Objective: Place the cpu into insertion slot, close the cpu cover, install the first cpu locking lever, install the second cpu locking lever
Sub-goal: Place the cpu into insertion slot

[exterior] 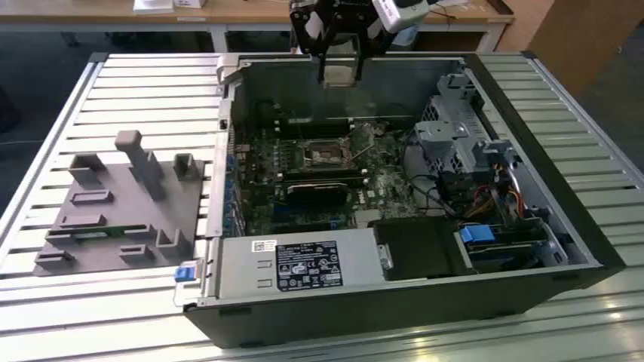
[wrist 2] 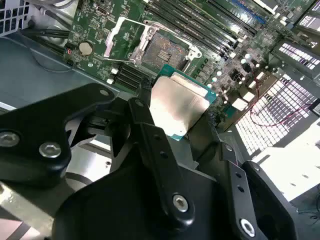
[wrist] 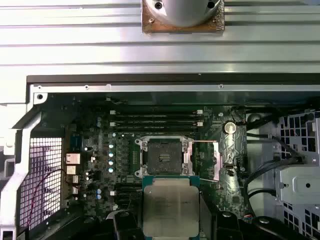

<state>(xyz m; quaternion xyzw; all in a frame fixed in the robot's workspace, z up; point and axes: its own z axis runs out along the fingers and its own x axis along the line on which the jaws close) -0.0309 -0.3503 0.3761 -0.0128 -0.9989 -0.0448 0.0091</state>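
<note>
In the exterior view, taken as a clock dial, the gripper hangs at twelve o'clock over the open computer case, above its far wall. It is clamped on the cpu, whose pale metal face shows between the black fingers. The socket sits on the green board at six o'clock from the gripper, well apart from it. A grey fixture plate lies on the slatted table at nine o'clock from the case, and the labelled power supply fills the case's six o'clock edge.

The second wrist view looks along the gripper and shows the grip itself: two fingers press on opposite edges of the cpu, its green rim showing beyond them. Past it lie the socket with its dark pin field uncovered and the cover swung open beside it.

The first wrist view looks straight down at the board. Here the cpu hangs just short of the socket, not over it. The cover lies folded back on one side, and the memory slots run along the socket's far side.
</note>
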